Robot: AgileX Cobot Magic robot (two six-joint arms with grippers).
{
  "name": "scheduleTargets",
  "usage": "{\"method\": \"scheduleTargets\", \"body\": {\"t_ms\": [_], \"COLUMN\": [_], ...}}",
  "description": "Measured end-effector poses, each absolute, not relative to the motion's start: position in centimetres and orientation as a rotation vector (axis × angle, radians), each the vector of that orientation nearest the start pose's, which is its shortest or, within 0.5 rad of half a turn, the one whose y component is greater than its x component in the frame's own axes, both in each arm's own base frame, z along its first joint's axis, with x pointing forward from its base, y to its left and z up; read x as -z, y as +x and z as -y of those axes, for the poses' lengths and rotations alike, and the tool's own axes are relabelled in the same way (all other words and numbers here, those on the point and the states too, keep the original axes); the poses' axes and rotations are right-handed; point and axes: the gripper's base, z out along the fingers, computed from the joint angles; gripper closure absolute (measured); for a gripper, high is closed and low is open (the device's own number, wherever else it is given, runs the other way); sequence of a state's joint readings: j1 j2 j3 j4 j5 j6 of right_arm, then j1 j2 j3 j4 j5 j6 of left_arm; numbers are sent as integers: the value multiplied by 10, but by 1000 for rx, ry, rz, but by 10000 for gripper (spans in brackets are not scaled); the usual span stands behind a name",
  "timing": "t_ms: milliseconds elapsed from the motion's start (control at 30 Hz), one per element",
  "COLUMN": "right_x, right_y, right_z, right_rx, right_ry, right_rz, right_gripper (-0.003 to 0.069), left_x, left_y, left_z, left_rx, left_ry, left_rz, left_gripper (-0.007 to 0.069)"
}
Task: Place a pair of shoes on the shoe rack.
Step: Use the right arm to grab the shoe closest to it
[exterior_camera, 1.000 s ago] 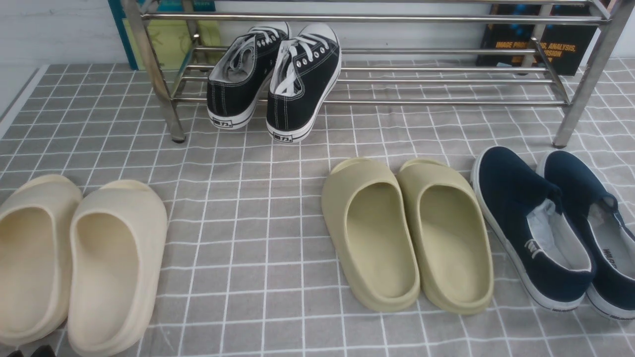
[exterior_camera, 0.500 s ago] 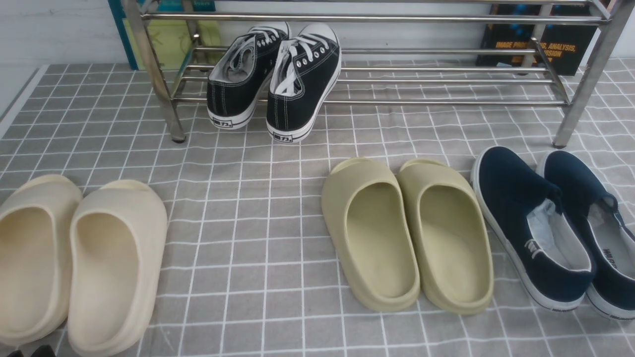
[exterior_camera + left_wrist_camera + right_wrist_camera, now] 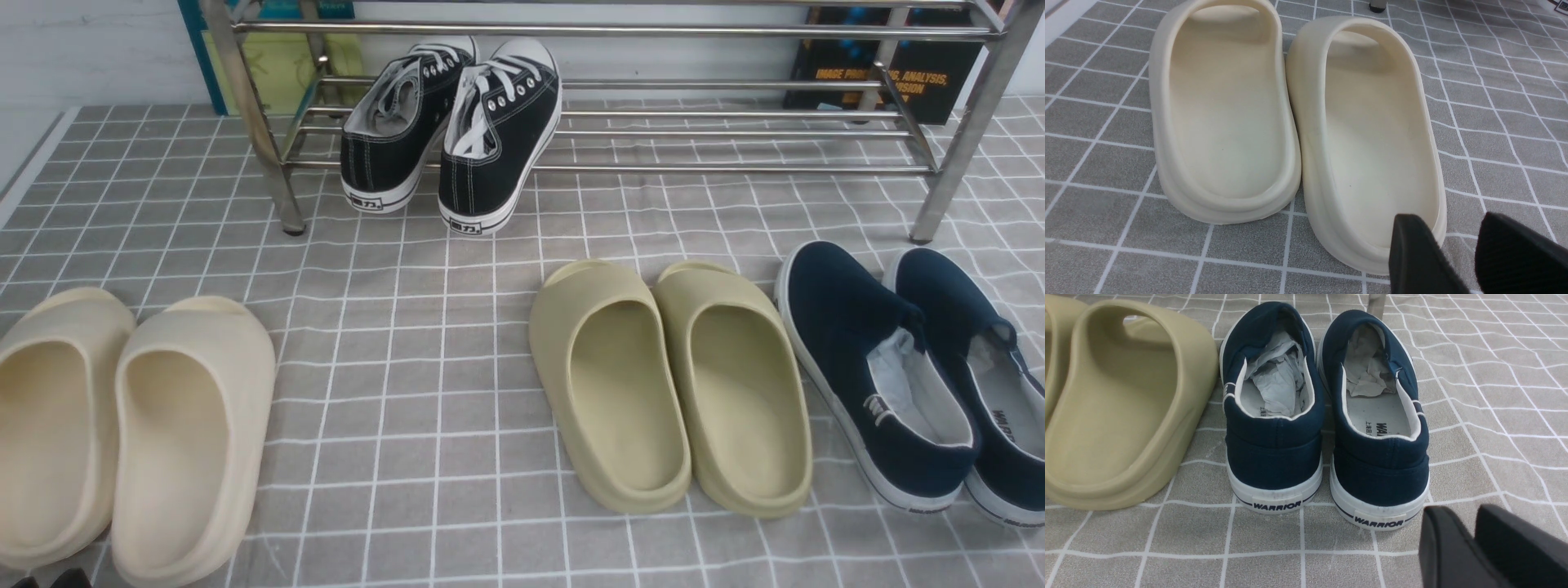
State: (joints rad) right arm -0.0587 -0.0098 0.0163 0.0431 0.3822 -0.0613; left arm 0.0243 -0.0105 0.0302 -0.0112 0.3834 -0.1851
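Shoes point(image 3: 849, 318) cropped at frame edge; left end effector point(image 3: 1453, 223) spread, right end effector point(image 3: 1470, 516) state unclear.

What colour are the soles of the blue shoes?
The soles are white with a navy stripe, clearest in the right wrist view.

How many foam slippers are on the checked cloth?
4. Two cream slippers sit near the left; two olive slippers sit in the middle, beside the navy shoes. None appears hidden.

Cream slippers point(image 3: 192, 433) left, olive slippers point(image 3: 612, 384) centre, black lace-up sneakers point(image 3: 490, 131) behind; grey checked cloth point(image 3: 392, 327) beneath; books point(image 3: 931, 98) at back.
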Motion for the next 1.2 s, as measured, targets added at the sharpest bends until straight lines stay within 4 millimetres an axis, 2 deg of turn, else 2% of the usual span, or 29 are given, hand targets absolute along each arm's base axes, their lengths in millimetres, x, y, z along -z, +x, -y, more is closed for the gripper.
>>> {"method": "scheduleTargets", "body": {"t_ms": [233, 300, 367, 400, 500, 533, 567, 600, 700, 900, 1033, 1133, 1200], "right_x": [-174, -174, -175, -175, -176, -177, -177, -179, -183, -187, -188, -208, -228], "right_y": [52, 52, 53, 53, 53, 53, 53, 53, 53, 54, 54, 52, 51], "right_z": [1, -1, -5, -5, -13, -17, -17, -21, -24, -20, -20, -21, -21], "right_rx": [33, -36, -185, -207, -500, -690, -711, -867, -1019, -990, -912, -790, -705], "right_ry": [29, 77, 191, 211, 440, 594, 611, 726, 827, 819, 729, 533, 421], "right_rz": [-1872, -1868, -1856, -1854, -1815, -1777, -1771, -1729, -1672, -1610, -1627, -1619, -1615], "right_gripper": [497, 496, 495, 495, 493, 491, 491, 488, 484, 475, 475, 491, 533], "left_x": [-169, -169, -169, -169, -169, -169, -169, -169, -169, -169, -169, -169, -169], "left_y": [52, 52, 52, 52, 52, 52, 52, 52, 52, 52, 52, 52, 52], "left_z": [-1, -1, -1, -1, -1, -1, -1, -1, -1, -1, -1, -1, -1], "left_rx": [121, 121, 121, 121, 121, 121, 121, 121, 121, 121, 121, 121, 121], "left_ry": [-204, -204, -204, -204, -204, -204, -204, -204, -204, -204, -204, -204, -204], "left_rz": [-1877, -1877, -1877, -1877, -1877, -1877, -1877, -1877, -1877, -1877, -1877, -1877, -1877], "left_gripper": [386, 386, 386, 386, 386, 386, 386, 386, 386, 386, 386, 386, 386]}}
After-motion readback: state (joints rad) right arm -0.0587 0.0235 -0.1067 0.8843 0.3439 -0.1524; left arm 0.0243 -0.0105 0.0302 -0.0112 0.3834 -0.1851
